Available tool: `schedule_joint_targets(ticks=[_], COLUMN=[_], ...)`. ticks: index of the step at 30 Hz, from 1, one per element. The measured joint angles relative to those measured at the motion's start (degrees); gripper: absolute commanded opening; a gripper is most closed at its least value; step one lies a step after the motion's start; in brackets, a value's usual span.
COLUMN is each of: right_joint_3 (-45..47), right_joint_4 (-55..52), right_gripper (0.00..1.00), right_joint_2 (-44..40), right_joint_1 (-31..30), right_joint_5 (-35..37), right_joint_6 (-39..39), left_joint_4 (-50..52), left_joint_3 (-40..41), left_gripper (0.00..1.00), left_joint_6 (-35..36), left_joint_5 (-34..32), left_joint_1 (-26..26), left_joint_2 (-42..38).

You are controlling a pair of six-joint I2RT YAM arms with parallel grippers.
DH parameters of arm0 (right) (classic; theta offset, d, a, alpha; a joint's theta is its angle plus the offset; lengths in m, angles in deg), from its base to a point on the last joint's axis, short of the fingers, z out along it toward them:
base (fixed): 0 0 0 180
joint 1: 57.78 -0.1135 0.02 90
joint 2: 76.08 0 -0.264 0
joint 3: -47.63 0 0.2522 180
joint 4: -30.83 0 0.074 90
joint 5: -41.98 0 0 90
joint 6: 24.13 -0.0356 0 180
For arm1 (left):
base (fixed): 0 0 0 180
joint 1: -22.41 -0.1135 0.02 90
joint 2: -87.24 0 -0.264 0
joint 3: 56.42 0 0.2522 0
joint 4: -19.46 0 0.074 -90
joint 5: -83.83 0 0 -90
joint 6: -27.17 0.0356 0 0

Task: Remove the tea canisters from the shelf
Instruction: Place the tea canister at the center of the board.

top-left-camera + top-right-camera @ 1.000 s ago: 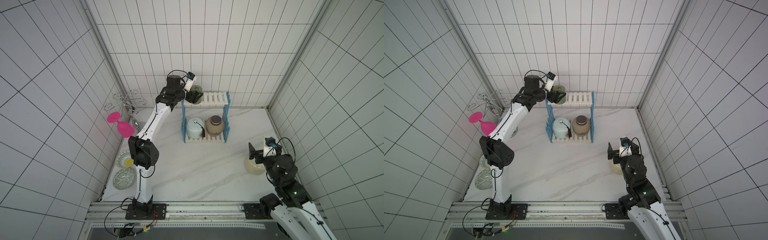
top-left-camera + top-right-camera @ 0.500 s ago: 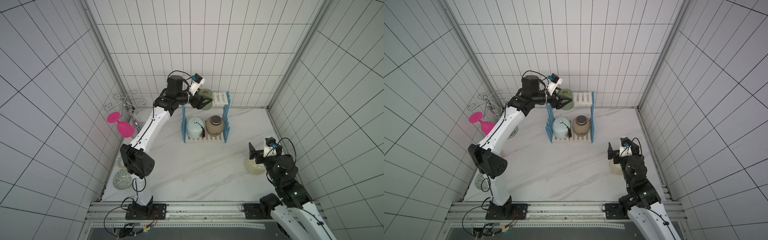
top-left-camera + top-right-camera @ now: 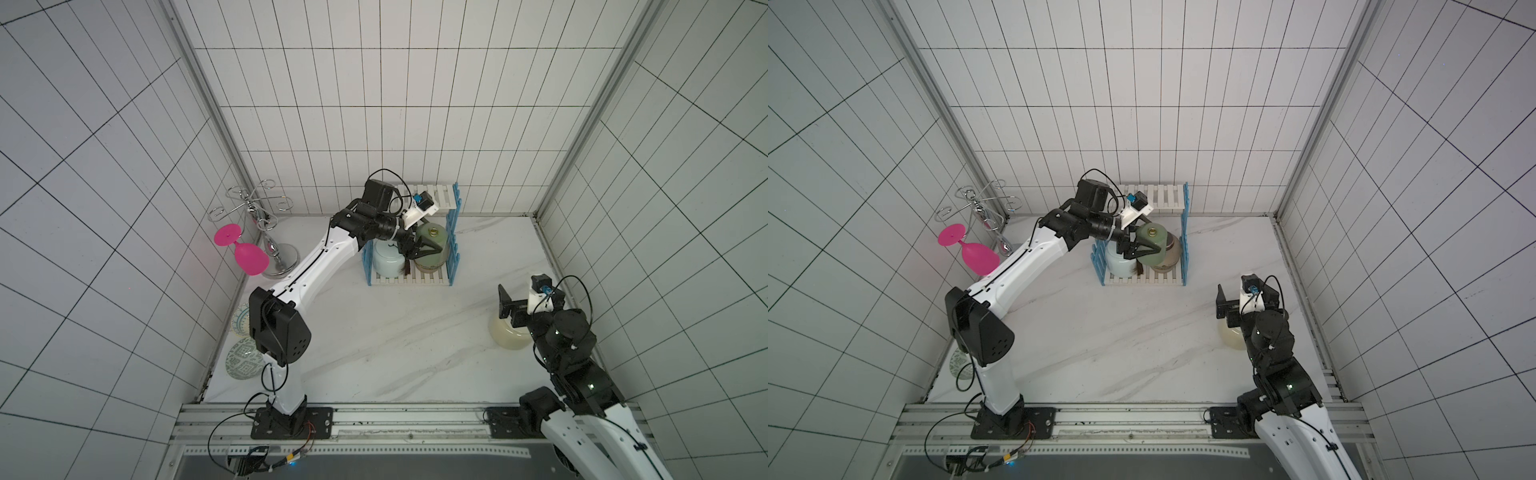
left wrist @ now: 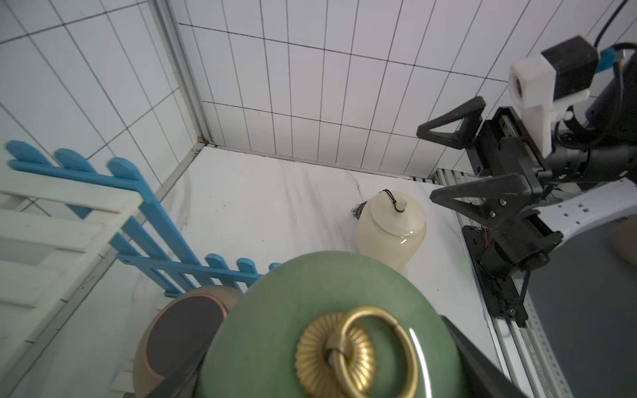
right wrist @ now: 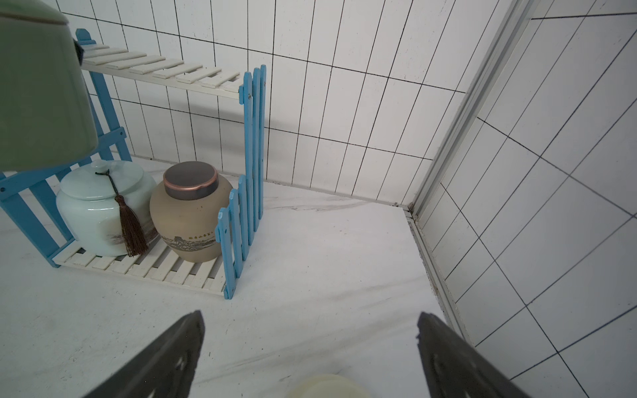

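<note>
A white marble table (image 3: 374, 340) sits in a room of white tiled walls (image 3: 374, 124). The shelf (image 3: 454, 232) stands at 12 o'clock. The smooth cream jar (image 3: 505, 336) sits at 4 o'clock on the table, half hidden under the right claw (image 3: 519, 307), which is spread wide. The left claw (image 3: 430, 250) grips the shiny round green jar (image 3: 433, 232) in the air over the low board (image 3: 411, 280), hiding most of the brown jar (image 5: 189, 220). The pale blue jar (image 3: 384, 262) with a tassel (image 5: 132, 224) sits beside it, both on the low board
</note>
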Motion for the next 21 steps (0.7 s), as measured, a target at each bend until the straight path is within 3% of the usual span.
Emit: schedule_joint_targets(ticks=[12,21], right_joint_3=[0.0,0.0], right_joint_4=[0.0,0.0], right_gripper=[0.99,0.99], right_joint_2=[0.0,0.0], right_joint_1=[0.0,0.0], right_joint_5=[0.0,0.0], right_joint_6=[0.2,0.4], left_joint_4=[0.5,-5.7], left_joint_3=[12.6,17.7], left_gripper=[0.46,0.40], left_joint_6=[8.0,5.8], left_joint_5=[-4.4,-7.3], left_joint_1=[11.0,12.6], left_joint_2=[-0.1,-0.1])
